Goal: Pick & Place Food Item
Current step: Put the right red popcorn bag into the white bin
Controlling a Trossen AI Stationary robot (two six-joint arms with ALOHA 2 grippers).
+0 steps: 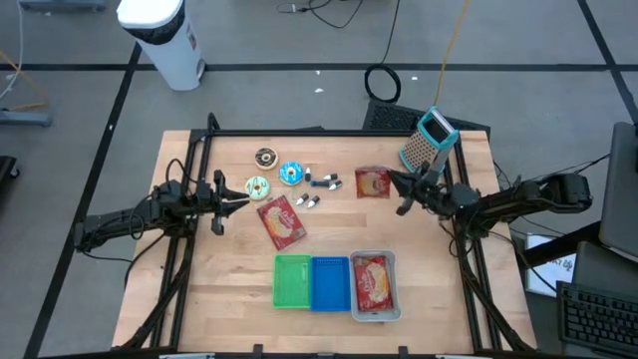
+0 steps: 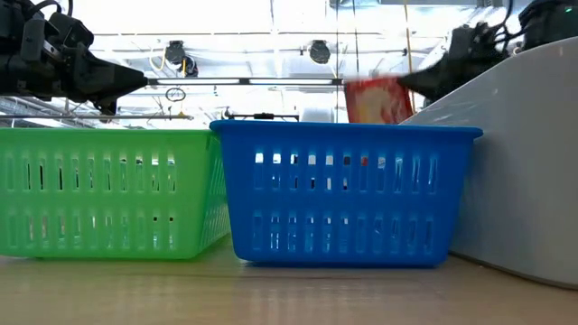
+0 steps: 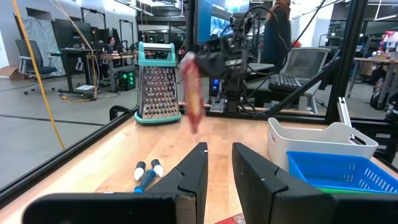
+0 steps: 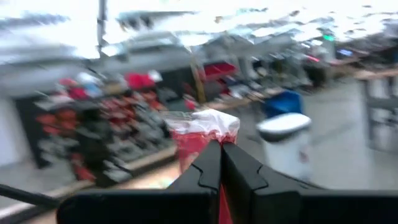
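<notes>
My right gripper (image 1: 396, 182) is shut on a red food packet (image 1: 373, 183) at the table's far right, in front of a metal grater (image 1: 429, 140). The packet also shows in the left wrist view (image 3: 191, 93) and in the low view (image 2: 373, 99). A second red packet (image 1: 281, 221) lies flat mid-table. A third (image 1: 373, 282) lies in the grey basket (image 1: 392, 261). My left gripper (image 1: 231, 202) waits at the table's left, level and open, with nothing between its fingers (image 3: 194, 171). My right gripper pinches the packet's upper edge (image 4: 202, 127) between its two shut fingers. They come from the table's right side, slanting a little upward. The packet hangs below the fingertips (image 3: 191, 115), turned edge-on toward my left gripper. The blue basket hides its lower end in the low view.
A green basket (image 1: 292, 281), a blue basket (image 1: 330, 282) and the grey one stand in a row near the front edge. Three toy donuts (image 1: 265, 157), (image 1: 291, 173), (image 1: 258, 186) and small blue-and-white pieces (image 1: 324, 181) lie at the far middle.
</notes>
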